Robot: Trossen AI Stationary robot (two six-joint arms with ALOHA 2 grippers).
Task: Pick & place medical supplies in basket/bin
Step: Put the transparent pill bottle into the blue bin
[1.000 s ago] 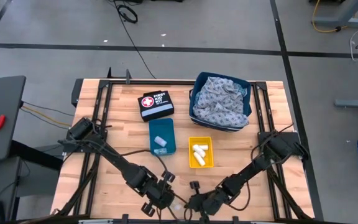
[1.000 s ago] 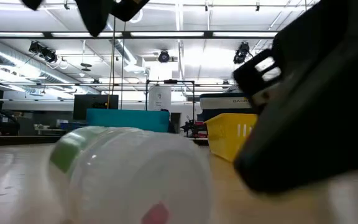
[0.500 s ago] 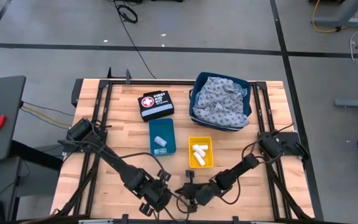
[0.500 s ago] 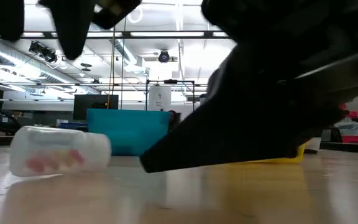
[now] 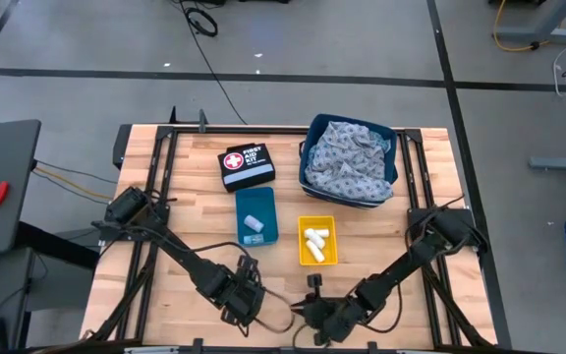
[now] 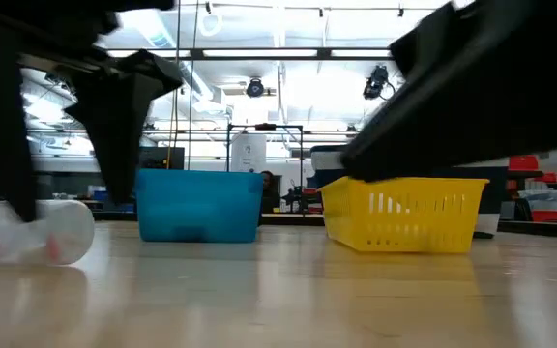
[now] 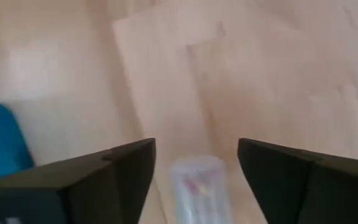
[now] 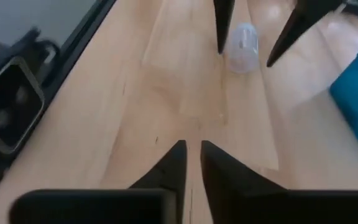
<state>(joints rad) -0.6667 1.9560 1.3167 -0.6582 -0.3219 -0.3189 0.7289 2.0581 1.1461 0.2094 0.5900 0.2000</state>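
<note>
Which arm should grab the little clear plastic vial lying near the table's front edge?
Left, probably. The left gripper is open, its fingers straddling the small clear plastic vial lying on the wooden table. The right gripper is nearly closed and sits back from the vial.

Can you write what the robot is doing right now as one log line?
left gripper: open, straddling clear vial on table | right gripper: shut, empty, nearby

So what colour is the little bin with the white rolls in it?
Yellow. The bin holding the white rolls shows best in the high view.
</note>
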